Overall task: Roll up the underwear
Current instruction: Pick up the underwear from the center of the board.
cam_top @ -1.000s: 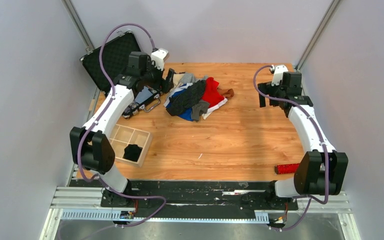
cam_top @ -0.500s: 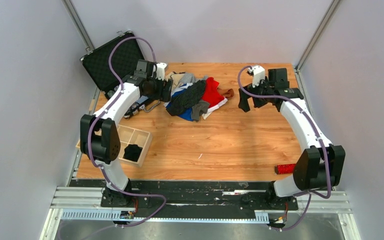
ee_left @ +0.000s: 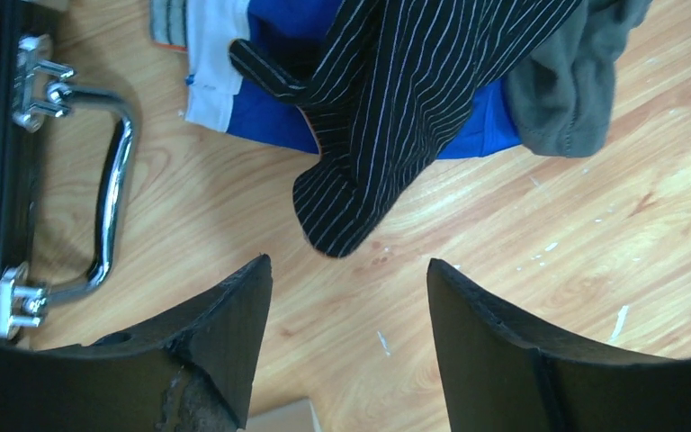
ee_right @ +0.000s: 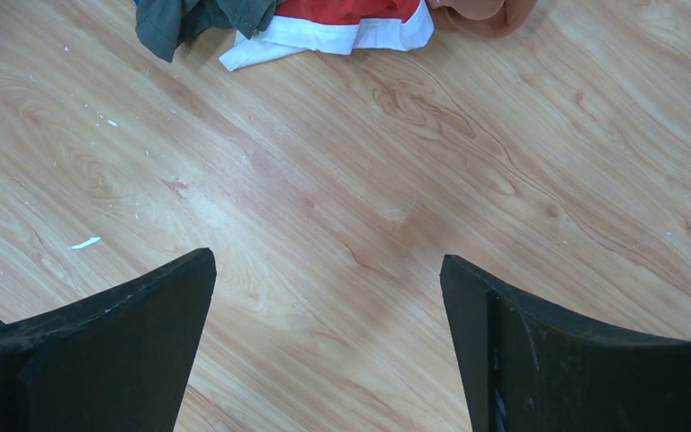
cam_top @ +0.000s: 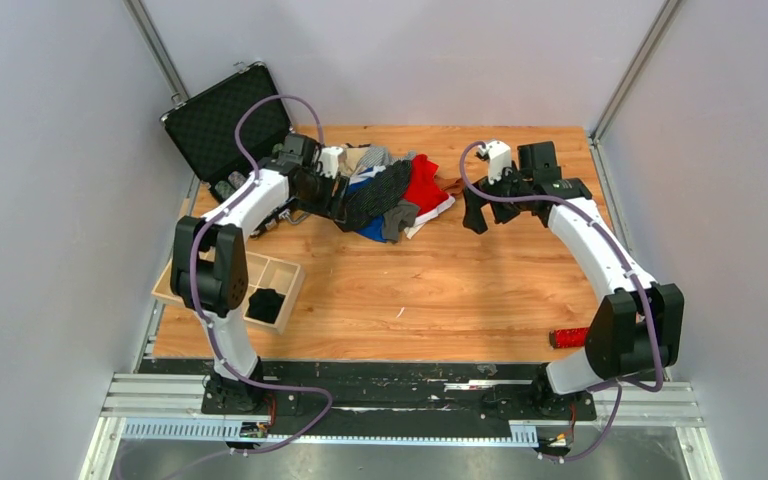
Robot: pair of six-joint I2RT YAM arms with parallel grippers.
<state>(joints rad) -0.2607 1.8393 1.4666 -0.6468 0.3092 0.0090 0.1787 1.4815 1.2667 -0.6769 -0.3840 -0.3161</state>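
The underwear lies in a pile (cam_top: 392, 195) at the back middle of the wooden table. A black pinstriped piece (ee_left: 387, 108) lies on top of a blue one with white trim (ee_left: 261, 121). A grey piece (ee_left: 562, 90) sits beside them. A red piece with white trim (ee_right: 342, 18) and a brown one (ee_right: 481, 13) are on the pile's right side. My left gripper (ee_left: 349, 264) is open at the pile's left edge (cam_top: 332, 195), just short of the pinstriped tip, over bare wood. My right gripper (ee_right: 327, 259) is open to the right of the pile (cam_top: 475, 212), holding nothing.
An open black case (cam_top: 222, 120) leans at the back left, its chrome handle (ee_left: 112, 180) close to my left fingers. A wooden divided box (cam_top: 282, 272) with a dark item (cam_top: 265, 303) sits front left. A red bristly stick (cam_top: 572, 337) lies by the right arm's base.
Both arms have swung inward toward the pile. The left gripper has come to the pile's left edge with its jaws somewhat narrower. The right gripper has moved left, staying wide.
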